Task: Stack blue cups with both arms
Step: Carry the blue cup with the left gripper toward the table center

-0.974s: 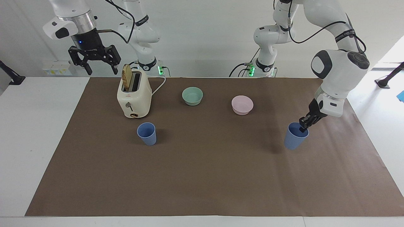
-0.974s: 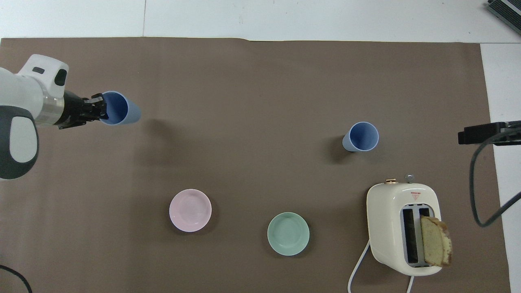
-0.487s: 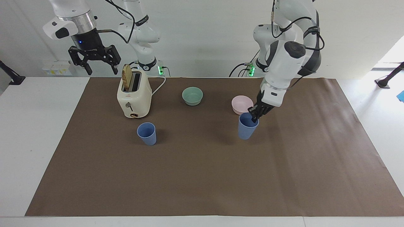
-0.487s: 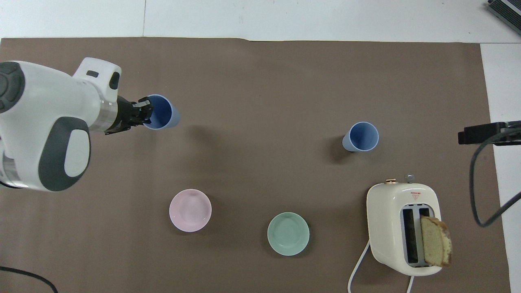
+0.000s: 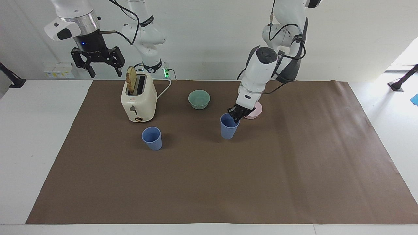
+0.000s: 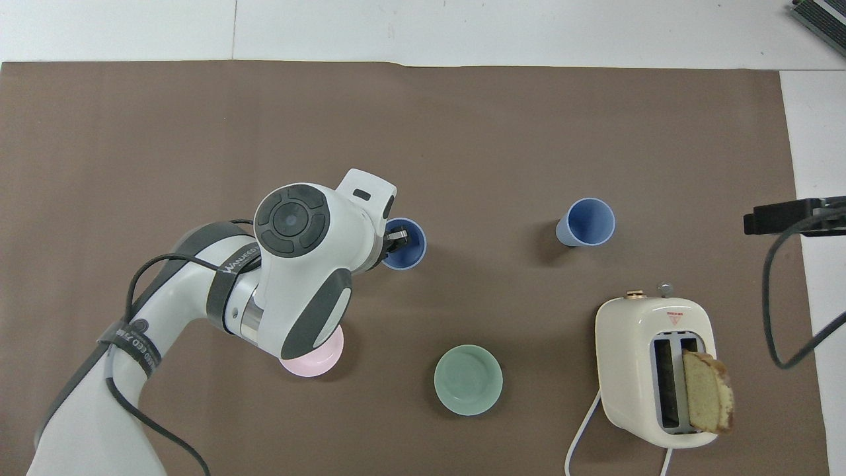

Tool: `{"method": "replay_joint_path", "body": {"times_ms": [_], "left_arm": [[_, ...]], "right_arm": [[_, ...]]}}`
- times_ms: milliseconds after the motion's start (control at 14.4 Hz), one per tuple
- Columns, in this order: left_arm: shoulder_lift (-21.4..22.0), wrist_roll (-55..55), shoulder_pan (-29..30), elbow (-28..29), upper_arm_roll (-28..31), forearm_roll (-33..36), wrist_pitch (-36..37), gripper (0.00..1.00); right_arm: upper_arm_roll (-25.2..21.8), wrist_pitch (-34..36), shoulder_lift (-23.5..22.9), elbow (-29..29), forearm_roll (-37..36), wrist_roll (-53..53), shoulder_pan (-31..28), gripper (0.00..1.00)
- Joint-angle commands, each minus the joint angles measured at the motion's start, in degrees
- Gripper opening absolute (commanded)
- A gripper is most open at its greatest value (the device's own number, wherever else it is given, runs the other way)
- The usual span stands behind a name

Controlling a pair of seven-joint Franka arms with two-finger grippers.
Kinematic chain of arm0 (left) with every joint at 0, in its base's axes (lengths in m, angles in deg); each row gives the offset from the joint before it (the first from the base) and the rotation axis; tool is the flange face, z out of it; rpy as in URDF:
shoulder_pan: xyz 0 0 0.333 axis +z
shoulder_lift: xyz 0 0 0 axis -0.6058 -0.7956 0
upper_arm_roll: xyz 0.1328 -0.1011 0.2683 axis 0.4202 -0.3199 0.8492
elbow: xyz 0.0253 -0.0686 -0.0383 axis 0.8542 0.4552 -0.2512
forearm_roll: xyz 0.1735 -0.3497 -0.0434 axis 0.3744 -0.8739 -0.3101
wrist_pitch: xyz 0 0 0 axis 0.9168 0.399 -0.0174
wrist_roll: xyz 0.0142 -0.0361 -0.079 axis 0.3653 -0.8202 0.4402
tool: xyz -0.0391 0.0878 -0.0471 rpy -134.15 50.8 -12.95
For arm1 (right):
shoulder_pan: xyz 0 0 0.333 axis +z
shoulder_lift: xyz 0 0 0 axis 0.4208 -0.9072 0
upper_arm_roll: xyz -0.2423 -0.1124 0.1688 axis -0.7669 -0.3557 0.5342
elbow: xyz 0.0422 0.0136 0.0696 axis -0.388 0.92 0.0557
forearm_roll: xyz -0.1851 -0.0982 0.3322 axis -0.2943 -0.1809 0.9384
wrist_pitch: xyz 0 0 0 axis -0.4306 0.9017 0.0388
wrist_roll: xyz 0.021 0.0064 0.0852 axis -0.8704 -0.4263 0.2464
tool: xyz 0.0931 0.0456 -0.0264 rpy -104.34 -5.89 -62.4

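My left gripper (image 5: 235, 117) is shut on the rim of one blue cup (image 5: 228, 129), with one finger inside it. It holds the cup upright low over the middle of the brown mat, beside the pink bowl. In the overhead view the left gripper (image 6: 395, 239) and this cup (image 6: 406, 248) show partly under the arm. The other blue cup (image 5: 152, 138) stands upright on the mat toward the right arm's end, also seen in the overhead view (image 6: 587, 223). My right gripper (image 5: 99, 65) waits open, raised beside the toaster.
A cream toaster (image 5: 138, 99) with a bread slice in one slot stands nearer to the robots than the standing cup. A teal-green bowl (image 5: 199, 99) and a pink bowl (image 5: 256, 111), partly covered by the left arm, sit near the robots.
My left arm has carried its blue cup from the left arm's end of the mat to the middle, toward the other cup. The right arm has not moved.
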Motion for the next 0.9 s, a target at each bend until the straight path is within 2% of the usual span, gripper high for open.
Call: {"method": "replay_joint_path", "body": {"times_ms": [0,348,626,765,835], "left_arm": [[0.3,0.4,-0.8,0.6,1.2,1.2,-1.3,0.00],[-1.2,0.7,-0.5,0.9,1.1,2.5,-4.2,0.00],[-1.2,1.1,-0.5,2.1,1.1,2.5,-5.8,0.19],[-1.2,1.1,-0.4,2.1,1.2,2.5,-5.8,0.38],[-1.2,1.2,-0.4,1.6,1.2,2.5,-5.4,0.52]], "right_arm": [[0.4,0.4,0.5,0.4,0.2,1.7,-0.8,1.00],[0.1,0.4,0.5,0.4,0.2,1.7,-1.0,1.00],[0.1,1.6,0.7,0.6,0.4,2.0,-0.8,1.00],[0.1,1.1,1.3,2.1,0.4,1.7,-0.4,1.00],[0.1,0.5,1.3,3.9,0.5,1.7,-0.1,1.00]]}}
